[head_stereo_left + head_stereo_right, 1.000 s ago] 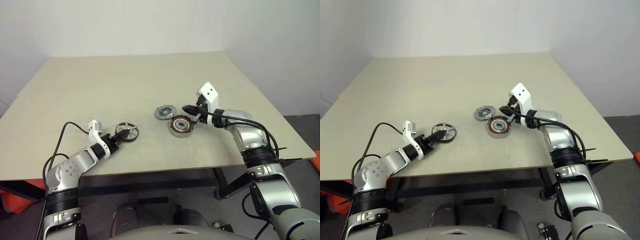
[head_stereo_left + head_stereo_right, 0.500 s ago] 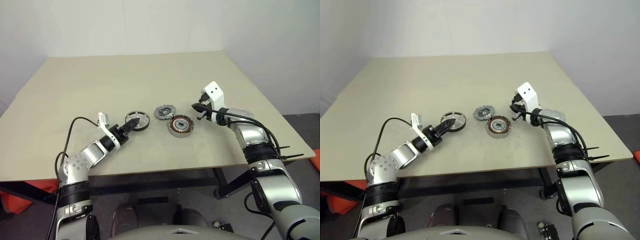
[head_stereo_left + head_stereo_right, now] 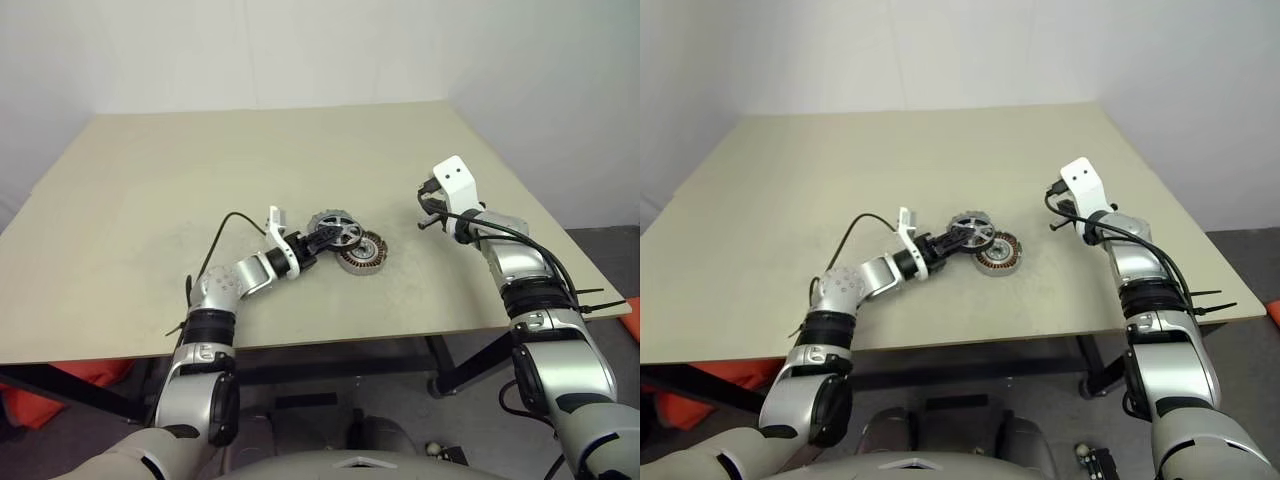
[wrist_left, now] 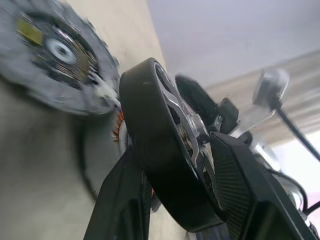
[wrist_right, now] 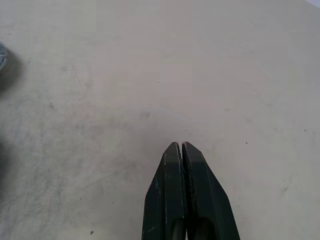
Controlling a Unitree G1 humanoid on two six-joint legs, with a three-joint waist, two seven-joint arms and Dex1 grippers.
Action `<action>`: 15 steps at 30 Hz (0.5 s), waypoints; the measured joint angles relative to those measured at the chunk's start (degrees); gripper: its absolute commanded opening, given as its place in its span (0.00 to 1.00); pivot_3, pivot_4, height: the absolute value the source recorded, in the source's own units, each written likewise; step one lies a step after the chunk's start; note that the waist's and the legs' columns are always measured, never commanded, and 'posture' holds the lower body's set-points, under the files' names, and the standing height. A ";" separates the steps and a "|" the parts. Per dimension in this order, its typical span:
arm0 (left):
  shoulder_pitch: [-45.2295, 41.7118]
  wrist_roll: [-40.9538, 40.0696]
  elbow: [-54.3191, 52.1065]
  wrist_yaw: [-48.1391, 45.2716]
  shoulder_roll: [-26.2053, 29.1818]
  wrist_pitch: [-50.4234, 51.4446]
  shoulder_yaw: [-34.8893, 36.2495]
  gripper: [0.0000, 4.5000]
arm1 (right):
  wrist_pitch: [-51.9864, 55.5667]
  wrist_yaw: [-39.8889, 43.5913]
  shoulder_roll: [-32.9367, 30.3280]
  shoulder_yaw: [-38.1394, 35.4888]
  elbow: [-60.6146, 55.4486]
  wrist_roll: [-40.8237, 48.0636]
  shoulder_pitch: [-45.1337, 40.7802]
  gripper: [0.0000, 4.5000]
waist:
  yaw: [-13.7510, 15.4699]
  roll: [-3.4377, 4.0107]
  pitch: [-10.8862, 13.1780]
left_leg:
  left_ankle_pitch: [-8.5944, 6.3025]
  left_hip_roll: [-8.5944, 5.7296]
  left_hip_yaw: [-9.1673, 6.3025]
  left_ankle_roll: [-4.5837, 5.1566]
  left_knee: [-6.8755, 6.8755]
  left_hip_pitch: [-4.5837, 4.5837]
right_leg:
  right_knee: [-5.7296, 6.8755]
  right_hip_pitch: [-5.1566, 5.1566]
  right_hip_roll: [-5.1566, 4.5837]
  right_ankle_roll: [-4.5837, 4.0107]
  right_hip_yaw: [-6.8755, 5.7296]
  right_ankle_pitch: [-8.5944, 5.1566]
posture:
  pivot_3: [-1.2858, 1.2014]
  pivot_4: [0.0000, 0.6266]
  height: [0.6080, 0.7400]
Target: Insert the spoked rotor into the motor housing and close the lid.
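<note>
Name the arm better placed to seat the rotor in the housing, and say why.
Left. Its tool grips the spoked rotor right beside the motor housing. The right tool is shut, empty and off to the side.

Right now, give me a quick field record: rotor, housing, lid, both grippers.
spoked rotor: clamped on edge between the left gripper's fingers, carried over the table next to the housing
motor housing: on the table, copper windings exposed, no rotor in it yet
lid: flat on the table beside the housing, not fitted
left gripper: shut on the rotor
right gripper: shut, holding nothing, off to the housing's right
</note>
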 measured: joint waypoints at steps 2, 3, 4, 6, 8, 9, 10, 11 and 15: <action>-1.87 1.95 3.71 -0.89 -0.30 -0.72 -0.90 0.32 | 0.19 -0.04 0.00 -0.18 -1.20 0.02 0.82 0.00 | 0.10 0.00 0.00 | -0.01 -0.02 0.00 0.02 0.00 -0.01 | -0.02 0.01 -0.02 0.00 0.00 0.00 | 0.52 0.00 1.00; -2.71 2.95 5.55 -1.70 -0.43 -1.26 -1.22 0.32 | 0.29 -0.08 0.01 -0.30 -1.73 0.04 1.24 0.00 | 0.16 0.00 0.00 | -0.01 -0.04 0.00 0.03 0.00 -0.01 | -0.03 0.02 -0.03 0.00 0.00 0.00 | 0.52 0.00 1.00; -3.38 3.49 6.76 -2.64 -0.47 -1.77 -1.41 0.32 | 0.41 -0.10 0.00 -0.34 -2.00 0.04 1.53 0.00 | 0.16 -0.01 0.00 | -0.01 -0.05 0.00 0.03 0.01 -0.01 | -0.03 0.02 -0.04 0.00 0.00 0.00 | 0.52 0.00 1.00; -5.19 5.31 9.27 -4.36 -0.54 -2.66 -2.32 0.32 | 0.80 -0.32 -0.01 -0.60 -2.73 0.06 2.11 0.00 | 0.31 -0.01 0.00 | -0.02 -0.07 -0.01 0.04 0.01 0.00 | -0.03 0.05 -0.07 0.00 0.00 0.01 | 0.52 0.00 1.00; -6.56 6.44 11.39 -5.38 -0.76 -3.50 -2.43 0.32 | 1.01 -0.42 -0.01 -0.93 -3.67 0.08 2.64 0.00 | 0.38 -0.01 0.00 | -0.03 -0.09 -0.01 0.07 0.01 0.05 | -0.04 0.12 -0.10 0.00 -0.01 0.01 | 0.52 0.00 1.00; -7.10 6.81 12.28 -5.72 -0.88 -3.96 -2.38 0.32 | 1.17 -0.52 -0.01 -1.02 -3.95 0.09 2.73 0.00 | 0.41 -0.01 0.01 | -0.06 -0.12 -0.01 0.12 0.01 0.07 | -0.04 0.13 -0.14 0.00 -0.01 0.01 | 0.52 0.00 1.00; -7.53 7.16 13.01 -6.06 -0.95 -4.37 -2.33 0.32 | 1.28 -0.70 -0.01 -1.14 -4.14 0.09 2.82 0.00 | 0.44 -0.01 0.00 | -0.08 -0.16 -0.01 0.16 0.01 0.08 | -0.03 0.15 -0.18 0.00 -0.02 0.01 | 0.52 0.00 1.00; -8.01 7.61 13.75 -6.47 -1.04 -4.51 -2.22 0.32 | 1.41 -0.85 -0.01 -1.38 -4.48 0.09 3.04 0.00 | 0.47 -0.01 0.01 | -0.11 -0.20 -0.01 0.20 0.01 0.09 | -0.03 0.16 -0.22 0.00 -0.02 0.01 | 0.52 0.00 1.00; -9.27 8.87 15.55 -7.90 -1.35 -4.66 -2.25 0.32 | 1.86 -0.97 -0.01 -1.44 -5.49 0.09 3.44 0.00 | 0.51 -0.01 0.01 | -0.15 -0.44 -0.01 0.29 0.01 0.07 | -0.03 0.15 -0.44 0.04 -0.03 0.03 | 0.52 0.00 1.00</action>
